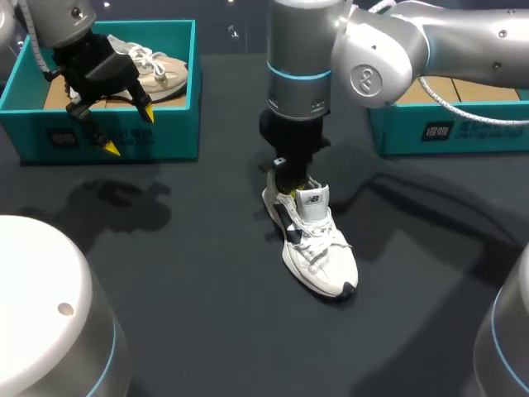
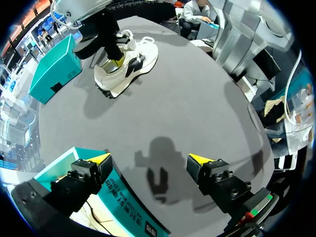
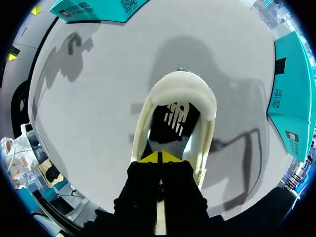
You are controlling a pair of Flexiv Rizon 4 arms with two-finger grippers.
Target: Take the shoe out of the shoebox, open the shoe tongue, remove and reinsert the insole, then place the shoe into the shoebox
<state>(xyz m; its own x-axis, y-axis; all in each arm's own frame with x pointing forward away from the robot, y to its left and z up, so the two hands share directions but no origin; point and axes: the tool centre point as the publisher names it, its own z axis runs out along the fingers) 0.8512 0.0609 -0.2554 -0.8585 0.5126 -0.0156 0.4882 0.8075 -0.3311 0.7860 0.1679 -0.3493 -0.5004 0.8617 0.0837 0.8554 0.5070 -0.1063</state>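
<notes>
White lace-up sneaker (image 1: 318,248) stands upright on its sole near the middle of the table, out of the box and well apart from both cartons. The right gripper (image 3: 159,157) reaches down into the shoe's opening with its yellow tips pressed together. Ahead of them lies a black panel with a pale logo (image 3: 175,118), which I take to be the insole. Whether a thin edge of it is pinched between the tips cannot be seen. The left gripper (image 1: 128,131) hangs spread wide and empty over the front wall of the teal cardboard shoebox on the left (image 1: 178,132), where a beige lace-up shoe (image 1: 161,70) lies.

Nothing pins the sneaker down, and that looks like the main risk. If the insole sticks, pulling up could lift or drag the whole shoe, or tip it onto its side. With so narrow a bite, the tips might also slip off and come away with nothing. Pushing deeper could crush the padded white rim (image 3: 182,91).

The dark grey matte tabletop (image 1: 190,273) looks flat and shows soft shadows of the arms. A second teal shoebox (image 1: 463,136) sits at the right edge.
</notes>
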